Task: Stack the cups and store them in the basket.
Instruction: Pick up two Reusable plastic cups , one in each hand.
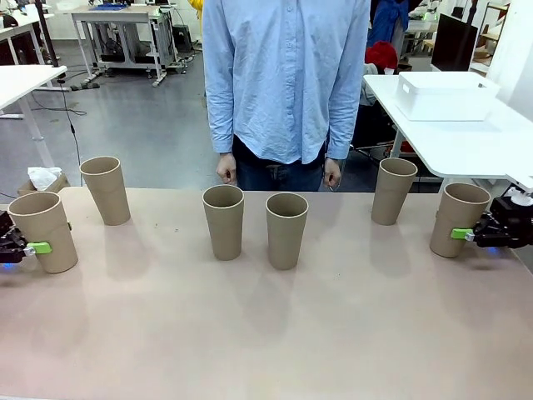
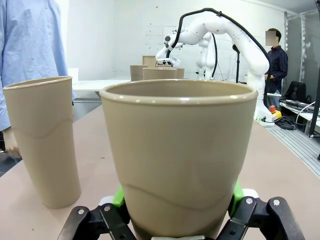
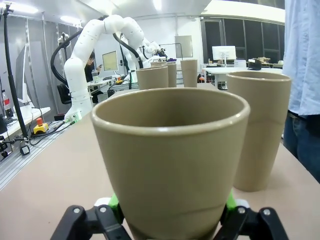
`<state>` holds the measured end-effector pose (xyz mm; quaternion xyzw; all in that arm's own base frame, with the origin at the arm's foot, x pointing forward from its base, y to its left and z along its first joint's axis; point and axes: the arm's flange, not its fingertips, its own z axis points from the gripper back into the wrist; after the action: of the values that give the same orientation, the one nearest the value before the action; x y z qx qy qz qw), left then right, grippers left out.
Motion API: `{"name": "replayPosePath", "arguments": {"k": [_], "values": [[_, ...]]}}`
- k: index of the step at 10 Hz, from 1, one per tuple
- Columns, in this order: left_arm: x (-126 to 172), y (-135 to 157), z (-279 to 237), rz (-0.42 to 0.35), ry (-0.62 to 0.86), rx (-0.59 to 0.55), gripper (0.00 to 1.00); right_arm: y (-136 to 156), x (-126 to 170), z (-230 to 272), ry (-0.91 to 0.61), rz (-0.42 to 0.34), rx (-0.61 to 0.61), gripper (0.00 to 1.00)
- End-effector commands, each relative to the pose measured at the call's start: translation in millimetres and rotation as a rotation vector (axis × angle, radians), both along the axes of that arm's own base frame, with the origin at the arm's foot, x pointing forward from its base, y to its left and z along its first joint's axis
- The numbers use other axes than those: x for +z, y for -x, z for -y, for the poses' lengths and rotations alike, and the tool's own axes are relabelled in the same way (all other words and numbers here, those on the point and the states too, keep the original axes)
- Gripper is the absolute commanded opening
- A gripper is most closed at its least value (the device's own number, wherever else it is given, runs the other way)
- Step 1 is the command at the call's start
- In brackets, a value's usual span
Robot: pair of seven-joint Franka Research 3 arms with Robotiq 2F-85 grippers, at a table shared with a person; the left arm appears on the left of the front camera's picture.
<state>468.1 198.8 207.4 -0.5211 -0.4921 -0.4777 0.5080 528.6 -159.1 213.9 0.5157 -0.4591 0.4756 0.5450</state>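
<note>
At either end of the tan table [image 1: 266, 333], an arm has hold of a cup. Six tan plastic cups stand upright in a loose row, none nested yet.

- Left gripper [image 1: 33, 248]: clamped low on the leftmost cup [image 1: 42, 229], green pads pressed to its wall on both sides.
- Right gripper [image 1: 466, 235]: likewise clamped low on the rightmost cup [image 1: 460, 217].
- Both held cups appear to rest on the table.

Risks, as I judge them:
- The grip sits near the base of a tall tapered cup, so a quick lift could let the top swing or the cup slide out of the pads.
- A slightly off-centre drop would catch rim on rim and tip the receiving cup.

Surroundings:
- Second cup [image 1: 106, 190] stands near the leftmost cup, and fifth cup [image 1: 393, 191] near the rightmost. Either could be clipped on a sideways move.
- Two middle cups [image 1: 224, 222] [image 1: 286, 230] stand just beside each other.
- The person's hands [image 1: 226, 169] hang at the far edge, behind the middle pair.
- White basket [image 1: 445, 96] sits on a separate table, far right, well apart from every cup. That makes a long carry for a stack.
</note>
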Motion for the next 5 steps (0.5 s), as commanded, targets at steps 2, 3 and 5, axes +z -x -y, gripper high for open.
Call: {"name": "replayPosePath", "arguments": {"k": [2, 3, 5], "values": [[49.4, 9.3, 24.2, 0.063, 0.000, 0.022, 0.85, 27.5, 52.9, -14.5, -0.002, 0.056, -0.089, 0.84], [70.0, 12.8, 40.2, 0.081, 0.002, 0.019, 0.85, 43.4, 77.4, -22.9, -0.003, 0.072, -0.117, 0.84], [114.2, 31.8, 76.9, 0.090, 0.016, 0.045, 0.85, 76.2, 116.3, -38.9, 0.039, 0.067, -0.190, 0.84]]}}
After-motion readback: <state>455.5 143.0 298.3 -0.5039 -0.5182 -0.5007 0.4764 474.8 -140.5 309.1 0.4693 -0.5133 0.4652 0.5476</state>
